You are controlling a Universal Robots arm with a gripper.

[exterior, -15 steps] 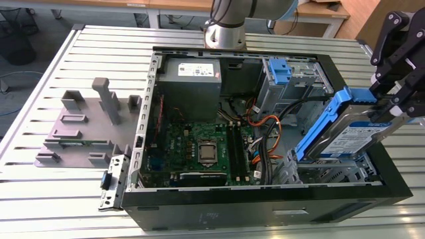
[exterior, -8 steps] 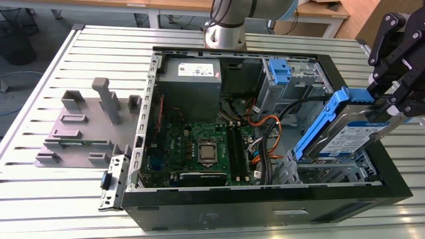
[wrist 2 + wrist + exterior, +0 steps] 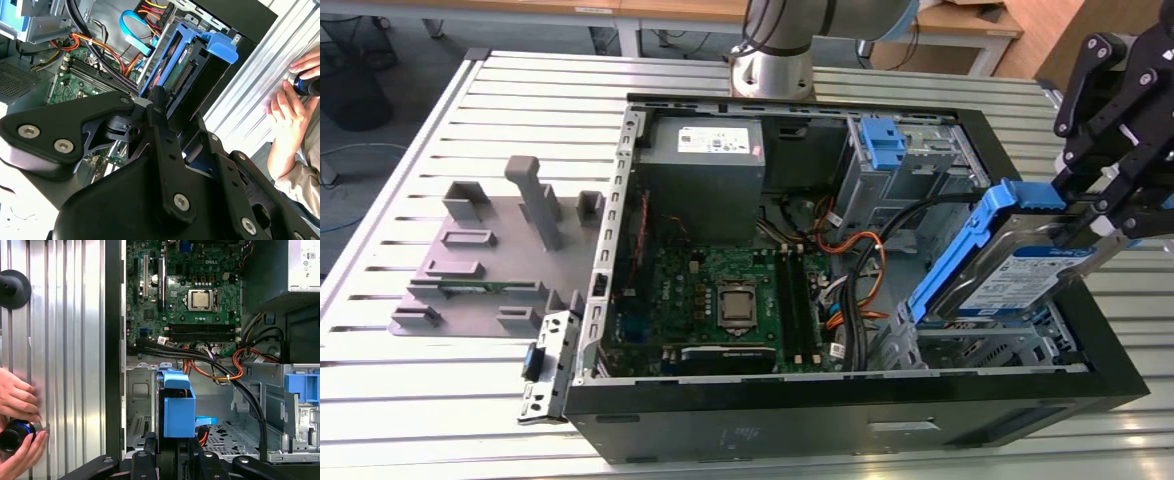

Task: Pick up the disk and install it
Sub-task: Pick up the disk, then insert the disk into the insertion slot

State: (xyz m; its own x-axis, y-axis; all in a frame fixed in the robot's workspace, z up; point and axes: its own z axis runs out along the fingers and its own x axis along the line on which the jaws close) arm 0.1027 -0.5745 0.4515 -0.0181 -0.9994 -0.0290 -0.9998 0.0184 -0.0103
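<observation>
Clamping the disk by its upper end with the pincer, narrowed tight onto the drive and its blue carrier frame. Held it clear of the surface, above the open computer case, over the case corner nearest the surface's edge on the exterior view's right. Hung straight below the pincer, in contact with the fingers, with no gap left to close. Stood on edge and tilted, with the long axis sloping from the grip down toward the drive cage inside the case and the lower end just above that cage; could not tell whether touching it. Carried the white-and-blue label on the face turned toward the exterior view's right, and showed the circuit-board side in the second wrist view. Looked along the carrier's narrow blue edge in the first wrist view, aimed into the bay beside the bundled cables. Noted a person's hands on the surface outside the case wall, around a small dark object, well apart from the disk.
</observation>
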